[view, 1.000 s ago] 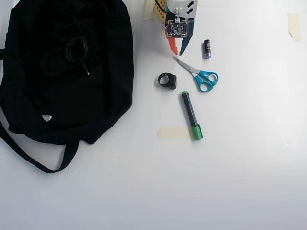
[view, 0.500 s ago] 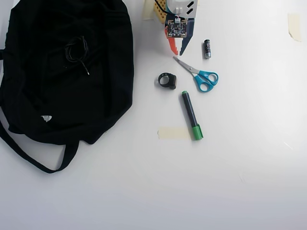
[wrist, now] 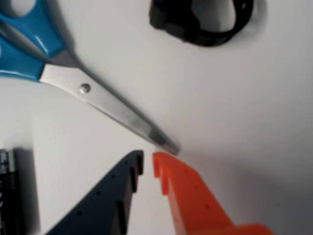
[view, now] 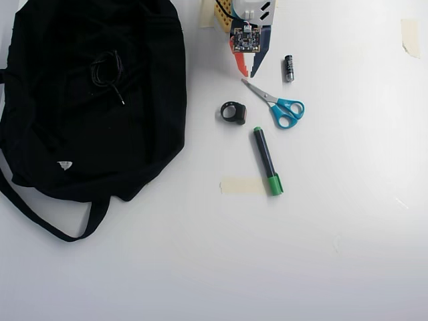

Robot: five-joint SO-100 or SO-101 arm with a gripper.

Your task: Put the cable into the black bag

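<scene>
In the overhead view the cable, a small coil of thin black wire, lies on the fabric of the black bag at the upper left, its plug end pointing down and right. Whether it rests inside the bag's opening or on top I cannot tell. My gripper hangs at the top centre, well right of the bag. In the wrist view my gripper has a dark blue and an orange finger almost touching, with nothing between them. Neither cable nor bag shows in the wrist view.
Blue-handled scissors lie just below the gripper, blade tip close to the fingertips. A thick black ring band, a green-capped marker, a battery and a tape strip lie nearby.
</scene>
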